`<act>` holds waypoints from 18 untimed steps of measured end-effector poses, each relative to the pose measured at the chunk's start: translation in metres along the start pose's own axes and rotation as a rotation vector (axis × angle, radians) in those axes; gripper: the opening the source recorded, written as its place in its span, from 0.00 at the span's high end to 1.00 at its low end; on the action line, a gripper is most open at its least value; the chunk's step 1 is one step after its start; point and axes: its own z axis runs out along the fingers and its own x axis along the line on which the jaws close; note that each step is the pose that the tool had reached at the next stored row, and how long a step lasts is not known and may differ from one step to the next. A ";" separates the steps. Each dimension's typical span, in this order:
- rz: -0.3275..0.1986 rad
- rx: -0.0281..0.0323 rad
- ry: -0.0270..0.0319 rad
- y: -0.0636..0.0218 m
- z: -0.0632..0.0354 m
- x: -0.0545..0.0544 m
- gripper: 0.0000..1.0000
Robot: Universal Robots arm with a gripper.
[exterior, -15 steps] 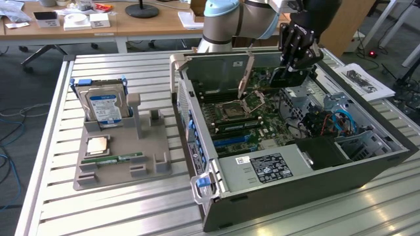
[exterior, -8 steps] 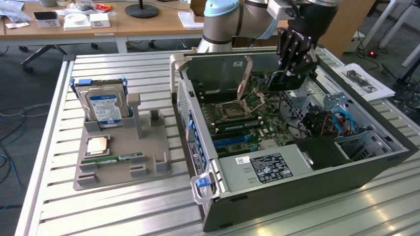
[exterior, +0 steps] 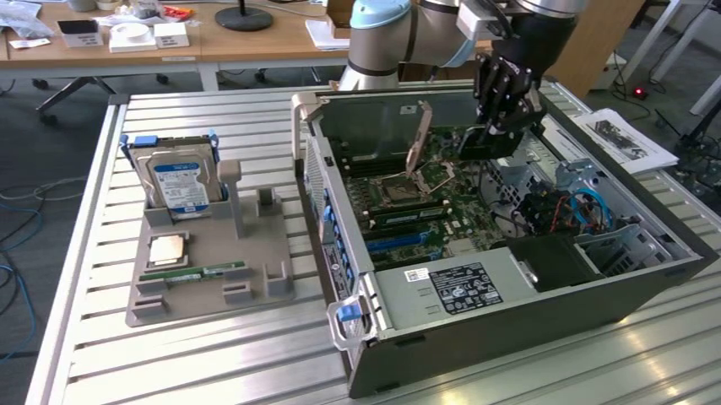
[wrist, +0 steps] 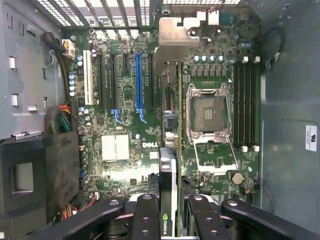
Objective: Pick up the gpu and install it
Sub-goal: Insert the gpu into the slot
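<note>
- Lengthwise, the gpu (wrist: 168, 172) is aligned with the expansion slots. Its long axis runs from the gripper toward the vented rear wall of the case, and its silver end bracket (wrist: 172, 40) is turned to that wall.
- It is held on edge, one long edge facing down at the motherboard (wrist: 125, 150), so the wrist view catches only its narrow upper edge.
- It is seen as a thin card with a dark body, a greenish board edge and a small green-and-white logo close to the fingers.
- It is located inside the open computer case (exterior: 541, 295), over the board, between the row of slots, one of them blue (wrist: 139, 82), and the processor socket (wrist: 208, 112). Whether its lower edge touches the board cannot be told.
- The gripper (wrist: 171, 206) is closed narrowly on the card. Its black fingers (wrist: 145, 215) are pressed against both flat faces at the end away from the bracket.
- In the exterior view the gripper (exterior: 504, 120) is seen at rim height, with the card (exterior: 491, 145) hanging below it.
- Room is bounded by the case walls. The card's own end bracket stands up on the exterior view's left, while cables and a drive cage (exterior: 563, 207) crowd the exterior view's right.
- Well apart, outside the case, a grey holder (exterior: 214, 291) on the slatted table (exterior: 225, 371) carries a hard drive (exterior: 181, 181), a processor chip (exterior: 167, 249) and a memory stick (exterior: 208, 272).
</note>
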 end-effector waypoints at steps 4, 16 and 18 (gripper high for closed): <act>-0.001 0.0003 -0.0004 0.0037 0.0004 0.001 0.73; -0.007 0.0084 -0.0022 0.0164 0.0078 0.004 0.73; -0.007 0.0087 -0.0022 0.0176 0.0098 0.004 0.73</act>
